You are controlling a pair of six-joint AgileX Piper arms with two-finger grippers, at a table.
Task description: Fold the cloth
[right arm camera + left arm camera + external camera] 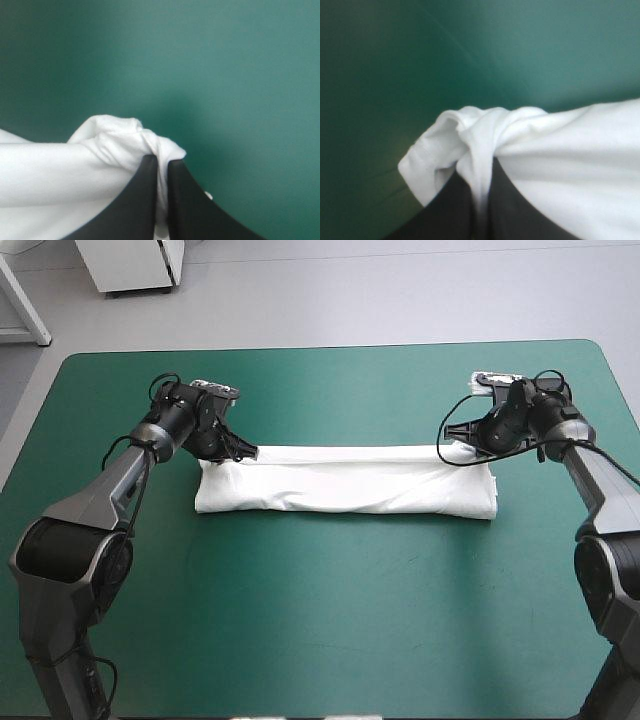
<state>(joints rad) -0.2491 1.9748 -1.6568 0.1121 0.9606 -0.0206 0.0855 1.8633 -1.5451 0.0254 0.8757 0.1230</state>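
The white T-shirt [345,482] lies as a long folded band across the middle of the teal-green table. My left gripper [243,452] pinches the band's far left corner, and my right gripper [446,451] pinches its far right corner. Between them the far edge is drawn taut. In the left wrist view the black fingers [507,212] are shut on a bunched fold of the T-shirt [560,150]. In the right wrist view the gripper [161,162] holds a gathered tip of the T-shirt [105,145], with only a thin strip of cloth between its fingers.
Teal-green cover [330,630] stretches wide in front of the band and behind it up to the far edge. A white cabinet [135,262] stands on the floor beyond the table's far left.
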